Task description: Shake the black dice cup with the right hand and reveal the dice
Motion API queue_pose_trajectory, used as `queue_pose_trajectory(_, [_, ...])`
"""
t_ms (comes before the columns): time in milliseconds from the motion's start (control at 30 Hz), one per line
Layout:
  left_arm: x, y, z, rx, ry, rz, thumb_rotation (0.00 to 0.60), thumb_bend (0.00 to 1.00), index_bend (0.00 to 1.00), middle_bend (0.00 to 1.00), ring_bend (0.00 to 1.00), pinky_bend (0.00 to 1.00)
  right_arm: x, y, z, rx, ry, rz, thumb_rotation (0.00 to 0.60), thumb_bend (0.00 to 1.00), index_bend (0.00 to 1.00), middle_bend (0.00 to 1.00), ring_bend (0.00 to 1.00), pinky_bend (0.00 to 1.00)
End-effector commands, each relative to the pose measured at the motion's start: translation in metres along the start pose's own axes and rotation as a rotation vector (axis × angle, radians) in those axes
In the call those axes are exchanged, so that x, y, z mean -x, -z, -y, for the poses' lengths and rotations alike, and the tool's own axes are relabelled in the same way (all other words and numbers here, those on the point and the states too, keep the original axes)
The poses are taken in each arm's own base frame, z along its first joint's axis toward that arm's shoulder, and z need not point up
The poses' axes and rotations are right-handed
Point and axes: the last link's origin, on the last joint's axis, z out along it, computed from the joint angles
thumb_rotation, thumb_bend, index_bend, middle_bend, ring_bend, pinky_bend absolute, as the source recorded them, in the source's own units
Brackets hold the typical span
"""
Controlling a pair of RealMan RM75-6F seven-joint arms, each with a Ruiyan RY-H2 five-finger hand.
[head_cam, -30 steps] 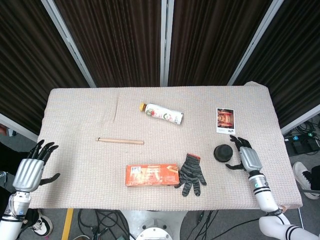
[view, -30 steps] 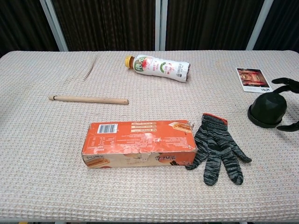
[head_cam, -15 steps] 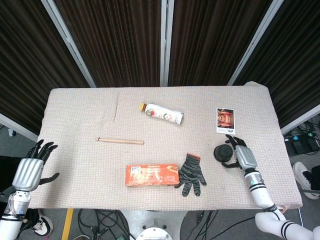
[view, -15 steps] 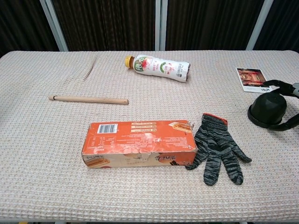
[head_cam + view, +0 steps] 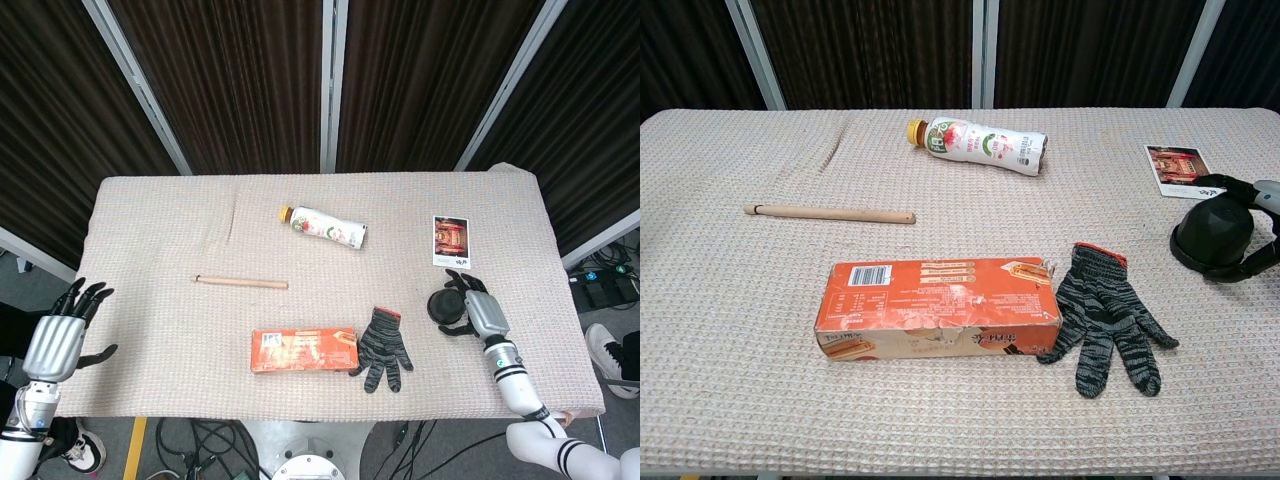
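Observation:
The black dice cup [image 5: 443, 305] stands mouth down on the table's right side, just below a photo card [image 5: 450, 241]. My right hand [image 5: 478, 312] is at its right, its fingers wrapped around the cup from behind and in front. In the chest view the cup [image 5: 1212, 235] sits on the cloth at the right edge, with the right hand [image 5: 1250, 265] curling around its base and top. My left hand [image 5: 60, 340] hangs off the table's left edge with its fingers apart, holding nothing.
A striped work glove [image 5: 381, 346] lies left of the cup, next to an orange carton [image 5: 304, 350]. A wooden stick [image 5: 241, 283] and a lying drink bottle [image 5: 324, 227] sit further back on the woven table cloth [image 5: 160, 220].
My right hand has moved left onto the dice cup and its fingers have closed around it. The cup and the left hand have stayed where they were.

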Motion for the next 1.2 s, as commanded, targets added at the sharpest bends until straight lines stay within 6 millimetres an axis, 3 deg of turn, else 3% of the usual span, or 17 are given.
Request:
queue_pose_trajectory(33, [0.0003,-0.0002,-0.0004,0.001,0.000,0.001,0.600,0.12,0.16,0.13,0.00,0.18,0.0000,0.0007,-0.0005,0.002,0.002,-0.002,0.600,0.03,0.00,0.23,0.00,0.00])
queue_pose_trajectory(633, [0.0010,-0.0003,0.0000,-0.003,0.000,0.007,0.600,0.12,0.16,0.13,0.00,0.18,0.0004,0.0002,-0.0001,0.006,-0.007,-0.004,0.600,0.05,0.00,0.25,0.00,0.00])
queue_pose_trajectory(1200, [-0.0001,0.0005,0.0003,-0.004,0.002,0.003,0.600,0.12,0.16,0.13,0.00,0.18,-0.0002,0.0031,0.0015,-0.008,0.002,-0.036,0.600,0.10,0.03,0.36,0.00,0.00])
